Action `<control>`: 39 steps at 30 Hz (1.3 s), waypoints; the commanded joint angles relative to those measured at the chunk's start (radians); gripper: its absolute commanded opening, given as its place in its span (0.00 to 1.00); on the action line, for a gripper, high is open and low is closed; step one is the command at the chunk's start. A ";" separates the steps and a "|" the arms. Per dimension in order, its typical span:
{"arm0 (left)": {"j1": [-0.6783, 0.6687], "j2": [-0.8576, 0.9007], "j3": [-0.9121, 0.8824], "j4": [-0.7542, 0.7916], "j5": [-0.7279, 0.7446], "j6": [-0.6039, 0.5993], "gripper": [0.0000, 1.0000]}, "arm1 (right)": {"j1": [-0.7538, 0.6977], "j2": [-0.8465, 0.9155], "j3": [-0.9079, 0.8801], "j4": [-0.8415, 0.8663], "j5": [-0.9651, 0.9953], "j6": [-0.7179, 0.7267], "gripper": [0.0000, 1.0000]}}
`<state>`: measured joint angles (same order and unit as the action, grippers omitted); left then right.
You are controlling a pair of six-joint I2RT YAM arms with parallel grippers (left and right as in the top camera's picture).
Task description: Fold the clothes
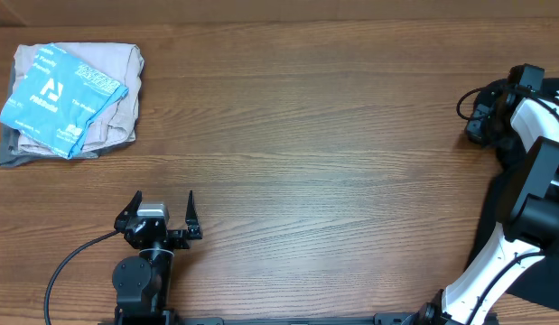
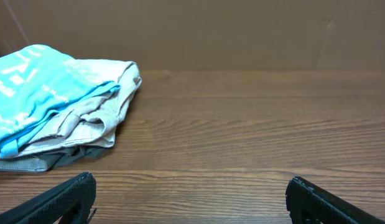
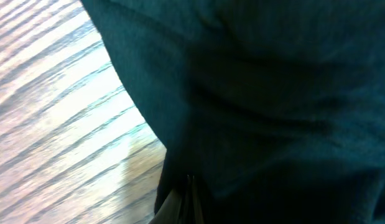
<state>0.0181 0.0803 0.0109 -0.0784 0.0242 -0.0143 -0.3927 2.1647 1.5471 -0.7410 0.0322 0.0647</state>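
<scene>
While the left gripper rests near the front edge of the table with its two fingers spread fully apart and nothing between them, the right gripper is closed tight, its fingertips pinching a fold of one black garment. That garment fills most of the right wrist view and drapes over the wood at the table's right side. One folded stack sits at the far left corner: three pieces, one blue and printed, one beige, one grey at the bottom.
</scene>
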 commanded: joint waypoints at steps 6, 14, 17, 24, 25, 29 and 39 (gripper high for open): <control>-0.007 -0.010 -0.006 0.002 -0.009 0.026 1.00 | 0.093 -0.002 -0.039 0.008 -0.277 0.138 0.04; -0.007 -0.010 -0.006 0.002 -0.009 0.026 1.00 | 0.336 -0.002 -0.040 0.037 -0.245 0.236 0.04; -0.007 -0.010 -0.006 0.002 -0.009 0.026 1.00 | 0.448 -0.002 -0.040 0.069 -0.239 0.283 0.04; -0.007 -0.010 -0.006 0.002 -0.009 0.026 1.00 | 0.711 -0.002 -0.040 0.191 -0.233 0.410 0.04; -0.007 -0.010 -0.006 0.001 -0.009 0.026 1.00 | 0.747 -0.002 -0.040 0.217 -0.232 0.425 0.04; -0.007 -0.010 -0.006 0.002 -0.009 0.026 1.00 | 0.886 -0.002 -0.037 0.338 -0.211 0.429 0.09; -0.007 -0.010 -0.006 0.002 -0.009 0.027 1.00 | 0.864 -0.078 0.087 0.175 -0.183 0.380 0.16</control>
<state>0.0181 0.0803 0.0109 -0.0784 0.0238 -0.0143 0.5388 2.1571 1.5902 -0.5373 -0.1749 0.4595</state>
